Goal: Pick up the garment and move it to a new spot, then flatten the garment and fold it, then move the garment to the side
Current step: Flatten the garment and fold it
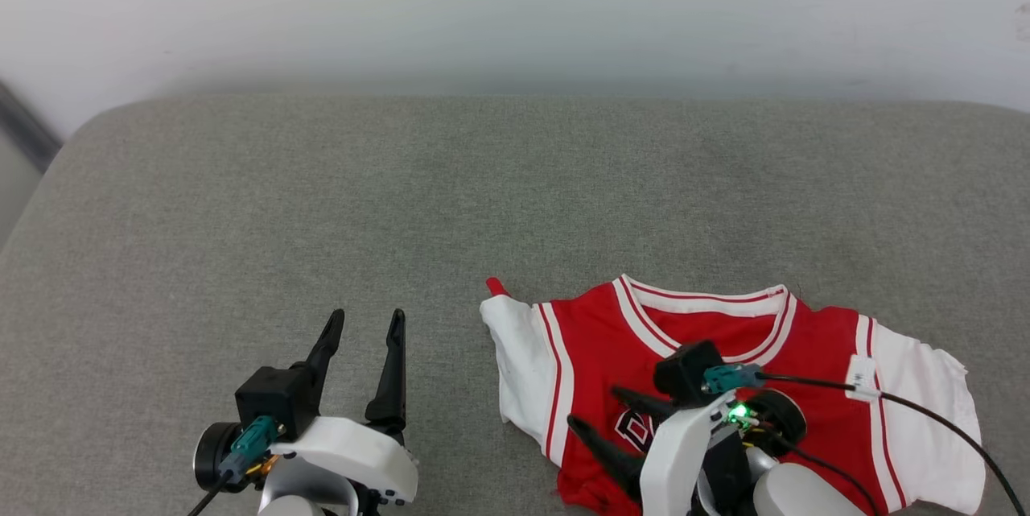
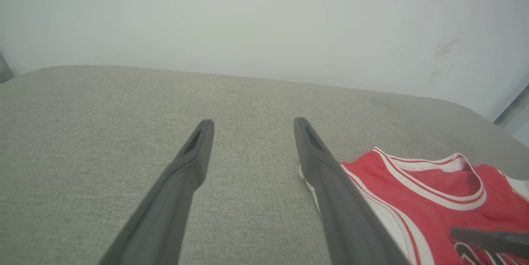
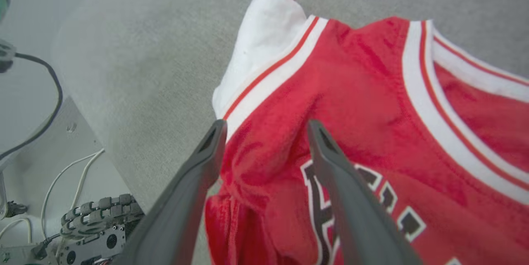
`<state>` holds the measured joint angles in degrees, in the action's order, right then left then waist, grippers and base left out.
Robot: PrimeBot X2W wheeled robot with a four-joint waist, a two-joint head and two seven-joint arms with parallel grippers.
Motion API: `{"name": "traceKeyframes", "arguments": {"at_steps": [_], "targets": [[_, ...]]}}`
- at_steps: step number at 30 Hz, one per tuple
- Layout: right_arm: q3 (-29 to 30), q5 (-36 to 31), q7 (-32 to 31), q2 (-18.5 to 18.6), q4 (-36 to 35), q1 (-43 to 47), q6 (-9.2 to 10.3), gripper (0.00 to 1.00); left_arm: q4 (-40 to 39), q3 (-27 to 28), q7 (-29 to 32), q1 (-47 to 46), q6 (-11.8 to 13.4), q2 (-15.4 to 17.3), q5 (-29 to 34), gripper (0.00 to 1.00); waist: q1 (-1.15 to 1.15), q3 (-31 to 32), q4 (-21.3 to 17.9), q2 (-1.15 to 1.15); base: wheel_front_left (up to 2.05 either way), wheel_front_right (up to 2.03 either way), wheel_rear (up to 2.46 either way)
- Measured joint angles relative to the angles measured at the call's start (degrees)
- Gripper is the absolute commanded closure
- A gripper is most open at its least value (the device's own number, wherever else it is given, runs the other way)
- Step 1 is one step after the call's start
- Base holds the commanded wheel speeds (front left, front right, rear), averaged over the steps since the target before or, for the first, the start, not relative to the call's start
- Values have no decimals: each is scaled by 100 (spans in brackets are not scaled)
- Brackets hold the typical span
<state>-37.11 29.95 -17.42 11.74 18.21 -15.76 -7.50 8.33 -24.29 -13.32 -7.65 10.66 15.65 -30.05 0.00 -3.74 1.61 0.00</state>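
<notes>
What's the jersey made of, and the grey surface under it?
The jersey looks like a soft knit, probably synthetic: matte, slightly fuzzy nap, loose wrinkles near the hem. The grey surface looks like woven upholstery cloth, likely over padding: fine visible weave, matte, rounded corners.

Lit brightly and evenly, casting only faint shadows. Washed out and hazy toward the wall (image 1: 515, 1); bowed at the wrist-view edges, soft on the near fingers (image 2: 182, 182).

Wide free passage over bare grey cushion (image 1: 322, 202) on left and far side. Front right taken by garment (image 1: 813, 339), hem bunched; right gripper (image 1: 594, 407) over its chest, black cable (image 1: 925, 414) across the right-hand sleeve. Far edge closed by wall (image 1: 515, 9).
</notes>
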Motion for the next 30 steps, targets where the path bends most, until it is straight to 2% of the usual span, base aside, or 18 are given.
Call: {"name": "traceKeyframes", "arguments": {"at_steps": [6, 10, 13, 22, 26, 30], "targets": [[561, -290, 1198, -88, -492, 224, 0, 0, 11, 43, -3, 157, 64, 64, -47, 0, 0, 142, -80, 0, 0, 0, 0], [1287, -724, 1750, -204, -717, 439, 1, 0, 0, 77, 4, 226, 118, 132, -55, 0, 0, 273, -132, 0, 0, 0, 0], [1912, -1018, 1937, -354, -886, 645, 0, 0, -40, 76, 51, 277, 171, 157, -55, 0, 0, 367, -165, 0, 0, 0, 0], [3663, -1720, 1840, -642, -1718, 1392, 1, 0, -163, 67, 188, 385, 269, 281, -54, 0, 0, 498, -326, 0, 0, 0, 0], [3973, -1864, 1623, -760, -2164, 1697, 1, 0, -207, 11, 411, 378, 290, 358, -52, 0, 0, 527, -411, 0, 0, 0, 0], [4096, -1918, 1475, -826, -2533, 1924, 0, 0, -207, -221, 995, 76, 110, 471, -37, 0, 0, 504, -445, 0, 0, 0, 0]]}}
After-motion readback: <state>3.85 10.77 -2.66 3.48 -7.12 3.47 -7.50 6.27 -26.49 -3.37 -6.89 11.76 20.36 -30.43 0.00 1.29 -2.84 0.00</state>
